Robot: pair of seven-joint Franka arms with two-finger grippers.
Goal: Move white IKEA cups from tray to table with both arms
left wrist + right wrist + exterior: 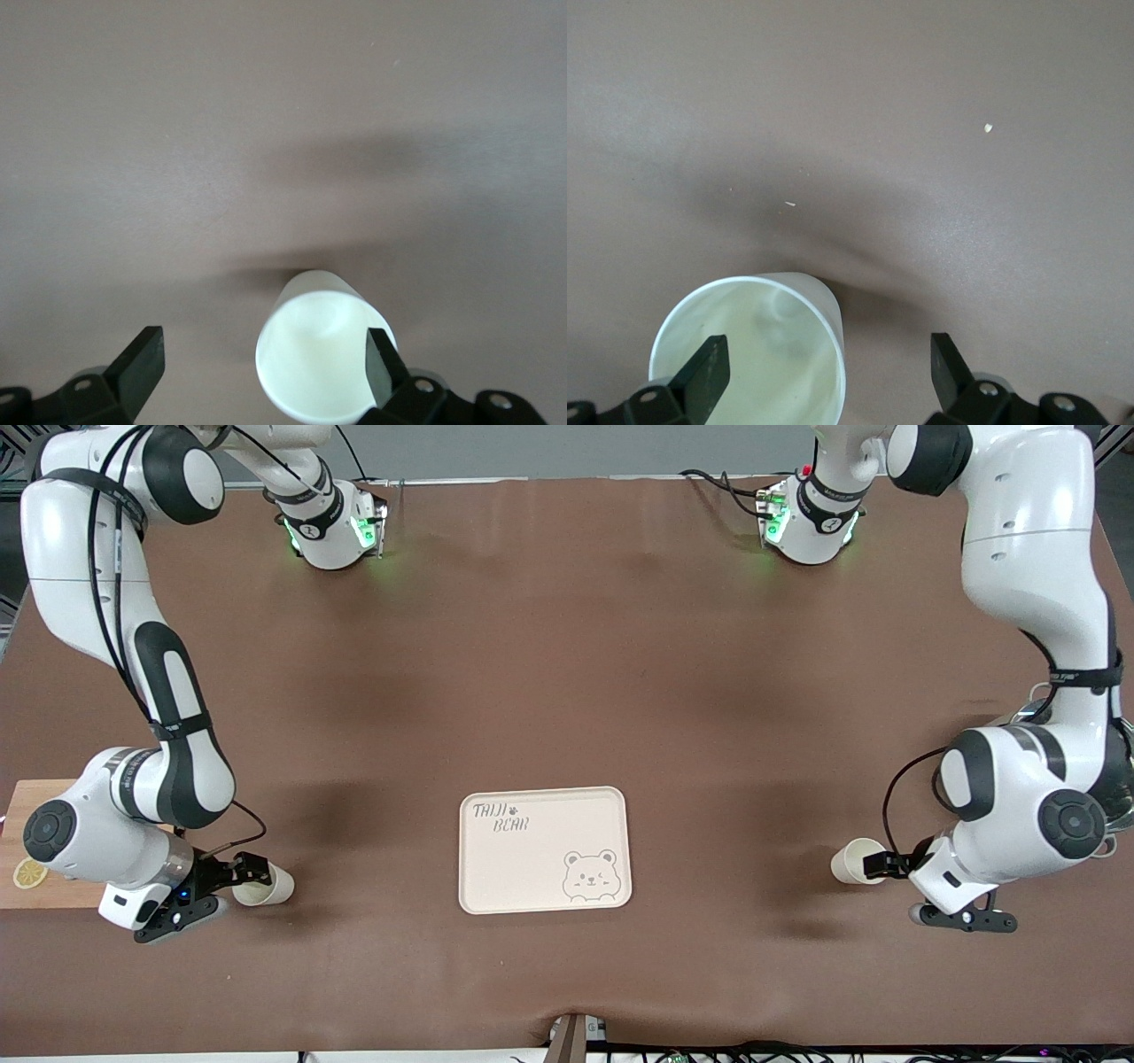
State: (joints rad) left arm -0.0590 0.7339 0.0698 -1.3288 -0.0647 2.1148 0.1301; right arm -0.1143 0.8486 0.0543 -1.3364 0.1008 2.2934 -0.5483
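1. The left gripper [886, 865] is already up above the cup [856, 861] standing on the table [567, 646] toward the left arm's end, well apart from the tray [544, 850]. In the left wrist view its fingers [383, 359] are spread wide: one is above the edge of the cup's mouth, the other stands off to the side with bare table between, so nothing is gripped.

2. The right gripper [235, 881] is down at the other cup [263, 886], on the table toward the right arm's end of the tray and just beside the bamboo board [35, 797]. Its jaws are open too – the right wrist view shows one finger [709, 372] over the cup's mouth and the other clear of the wall.

3. Judged from this, the step in hand is the release: both white cups stand upright on the table, off the tray, and both grips are undone.

4. The next move likely calls for each arm to lift straight up, so the finger over each cup keeps clear of it without tipping the cup, and only then to draw away.

5. Containers: the tray holds nothing, only its lettering and bear drawing showing. Both cups look empty inside. A lemon slice [29, 874] lies on the board.
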